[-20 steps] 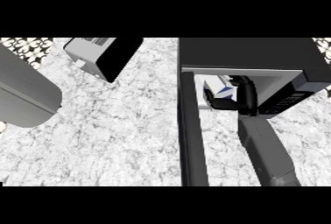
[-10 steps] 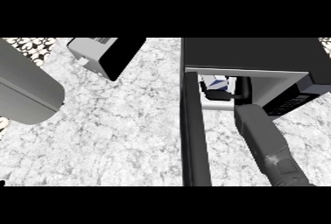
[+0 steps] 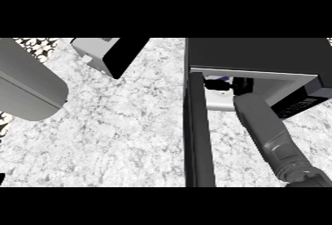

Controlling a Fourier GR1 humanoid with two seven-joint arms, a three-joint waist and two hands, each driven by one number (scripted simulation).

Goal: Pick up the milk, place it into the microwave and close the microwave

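Observation:
The black microwave [image 3: 259, 52] stands at the upper right, its door [image 3: 198, 136] swung open toward me and seen edge-on as a dark slab. Just inside the cavity is the milk [image 3: 218, 84], a small white carton with a blue mark, partly hidden under the roof. My right forearm reaches into the opening, and my right hand [image 3: 243, 85] is black, mostly hidden by the roof, and curled against the carton. My left hand [image 3: 123, 55] barely shows at the bottom left edge and holds nothing.
A grey object fills the left edge. The marble counter [image 3: 123, 140] stretches between it and the open door. The microwave's pale floor [image 3: 220, 104] shows below the carton. A patterned wall strip [image 3: 39, 44] shows at the top left.
My right hand has carried the milk up and to the left, deeper into the microwave cavity, until the roof hides most of both.

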